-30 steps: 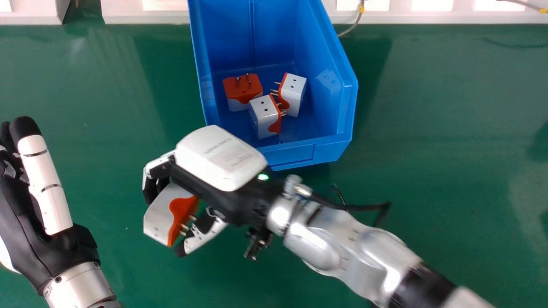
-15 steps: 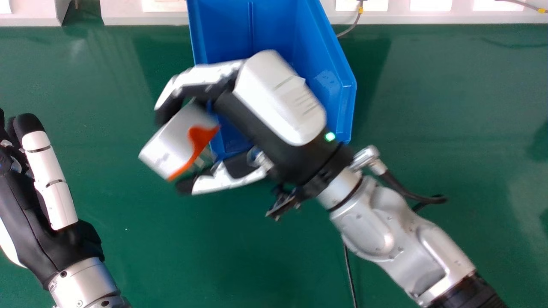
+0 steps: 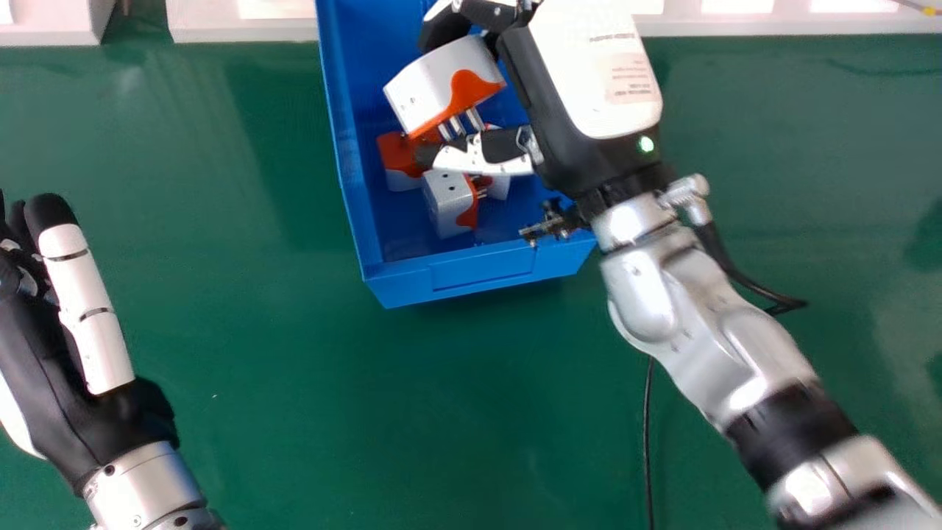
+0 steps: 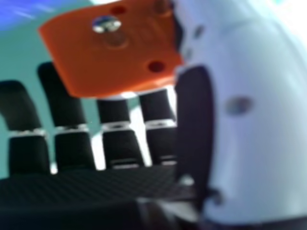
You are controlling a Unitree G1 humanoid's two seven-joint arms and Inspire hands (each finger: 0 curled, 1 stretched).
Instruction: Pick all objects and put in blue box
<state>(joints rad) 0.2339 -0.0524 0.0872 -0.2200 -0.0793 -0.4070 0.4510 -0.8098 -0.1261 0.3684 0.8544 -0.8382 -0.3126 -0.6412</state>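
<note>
right hand [image 3: 581, 81] farther over blue box [image 3: 482, 272], grasping plug adapter [image 3: 434, 85], three others [image 3: 447, 202] inside

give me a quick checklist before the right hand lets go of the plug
1. Plug gripped by right hand: ok, between fingers and thumb.
2. Plug over box: ok, within its rim in the head view.
3. Left hand out of the way: ok, off left of the box.
4. Box floor free of other plugs: not ok, some lie there.
5. Plug low enough to release: cannot tell.
</note>
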